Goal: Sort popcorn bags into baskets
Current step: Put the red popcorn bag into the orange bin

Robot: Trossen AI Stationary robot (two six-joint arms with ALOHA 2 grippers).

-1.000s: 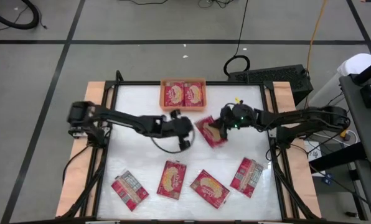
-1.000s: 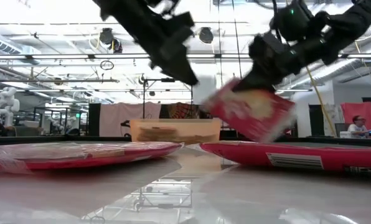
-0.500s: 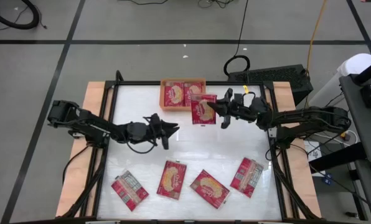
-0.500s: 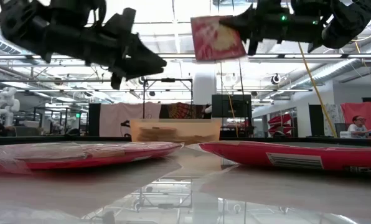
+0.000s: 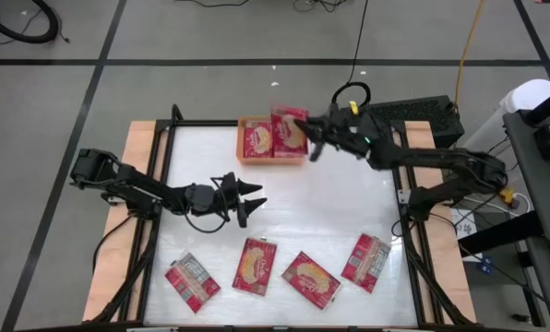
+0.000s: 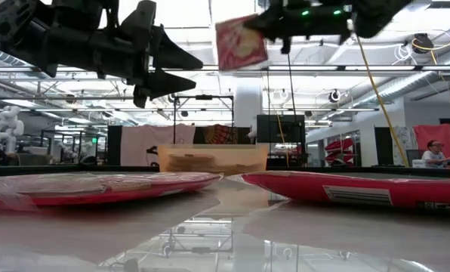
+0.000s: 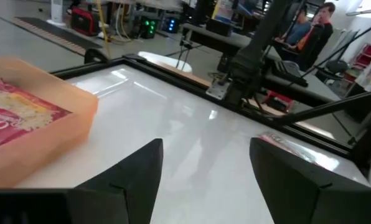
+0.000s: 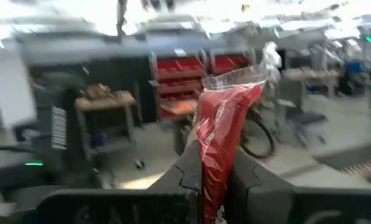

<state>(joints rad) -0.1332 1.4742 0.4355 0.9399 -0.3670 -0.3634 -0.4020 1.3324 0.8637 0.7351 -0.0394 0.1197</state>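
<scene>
The orange basket (image 5: 241, 148) stands at the table's far edge with a red popcorn bag (image 5: 257, 140) lying flat in its left half. My right gripper (image 5: 309, 138) is shut on another popcorn bag (image 5: 289, 129), held high over the basket's right half; the low view shows that bag (image 6: 240, 42) well above the basket (image 6: 212, 159). My left gripper (image 5: 250, 200) hovers open over the table's middle, with nothing between its fingers (image 7: 136, 180). Several more popcorn bags (image 5: 255, 266) lie flat along the near edge. My right gripper pinches the bag's edge (image 8: 215, 163) between its two fingers (image 8: 187, 171). The fingers come roughly level from the table's right. The bag is lifted clear, standing out beyond the fingertips edge-on with its clear crimped end (image 8: 235, 78) farthest from them.
Bags near the front lie at the left (image 5: 192, 281), the middle (image 5: 310, 279) and the right (image 5: 367, 261). Bare white tabletop (image 5: 349, 203) lies between them and the basket. A black frame (image 5: 169, 157) borders the table. A person sits far off in the room (image 6: 435, 153).
My right gripper has risen and carried its bag from above the table's middle toward the far edge, over the basket; the bag has turned from slanting to upright. My left gripper has drawn back toward the table's left, away from that bag, and has opened.
</scene>
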